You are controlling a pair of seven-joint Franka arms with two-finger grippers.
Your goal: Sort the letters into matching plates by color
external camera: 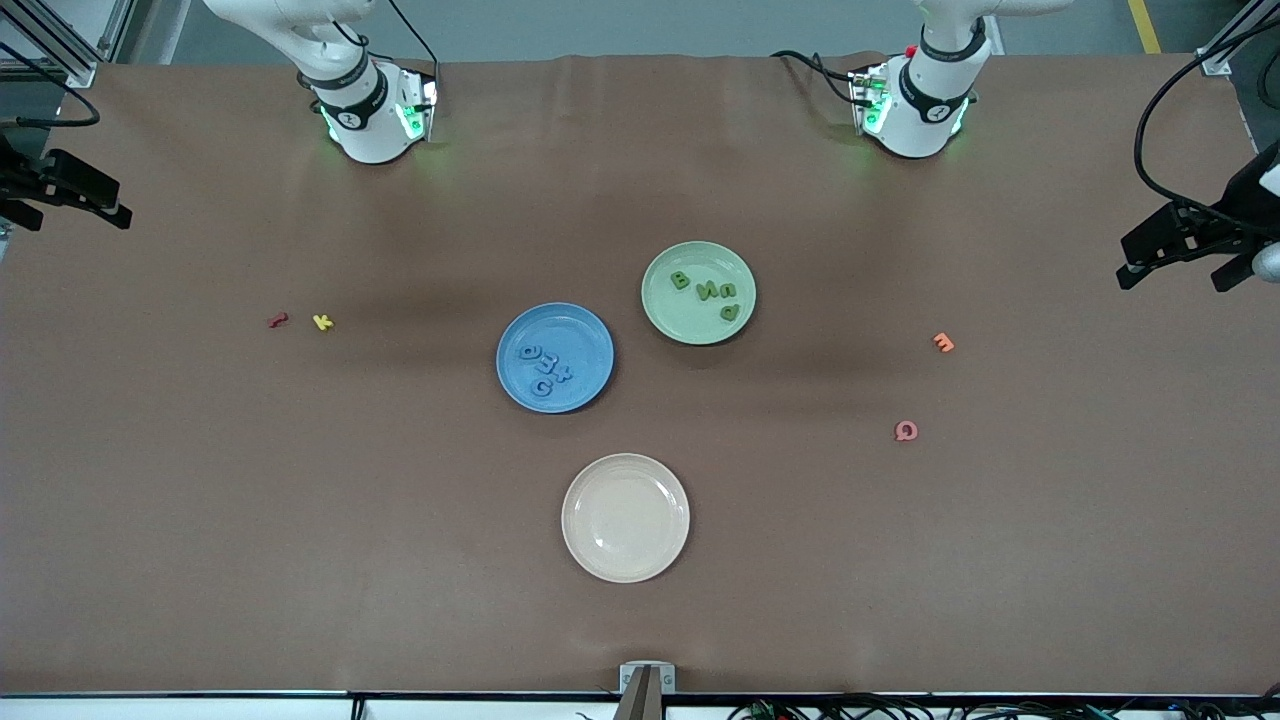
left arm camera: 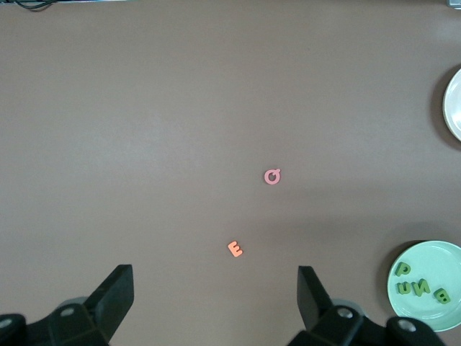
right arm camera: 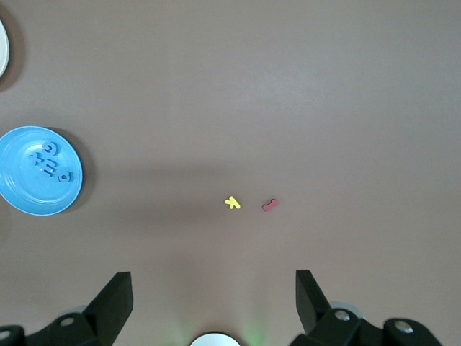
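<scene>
In the front view, four blue letters (external camera: 546,366) are lying in the blue plate (external camera: 590,330) and four green letters (external camera: 712,292) in the pale green plate (external camera: 665,310), both plates sitting near the middle of the table (external camera: 200,500), but the sorting is not appearing complete, with four letters still loose on the table. In the left wrist view, the left gripper (left arm camera: 216,295) is hanging wide open and empty toward the left arm's end of the table. In the right wrist view, the right gripper (right arm camera: 214,299) is likewise hanging wide open, holding nothing, toward the right arm's end.

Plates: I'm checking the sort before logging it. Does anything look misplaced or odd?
Yes, four letters lie loose on the table, outside the plates. Blue letters lie in the blue plate, green letters in the green plate. The cream plate holds nothing.
</scene>
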